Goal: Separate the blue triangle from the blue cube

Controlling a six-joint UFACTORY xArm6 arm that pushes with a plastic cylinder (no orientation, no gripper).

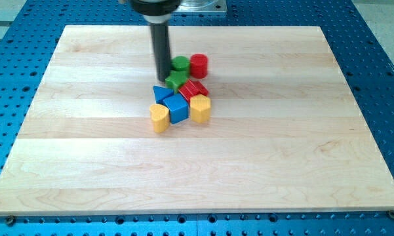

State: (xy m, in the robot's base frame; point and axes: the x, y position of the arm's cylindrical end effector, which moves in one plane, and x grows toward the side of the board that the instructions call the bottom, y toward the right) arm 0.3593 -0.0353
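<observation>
The blue triangle [162,94] lies at the upper left of a tight cluster near the board's middle. The blue cube [177,108] touches it on its lower right. My tip [163,78] stands just above the blue triangle, at the left side of the green star [176,80], close to both. The dark rod rises from there to the view's top.
In the cluster are a yellow heart [159,118] at the lower left, a yellow block [200,108] at the right, a red block [194,89], a green cylinder [180,64] and a red cylinder [198,65]. The wooden board [85,164] lies on a blue perforated table.
</observation>
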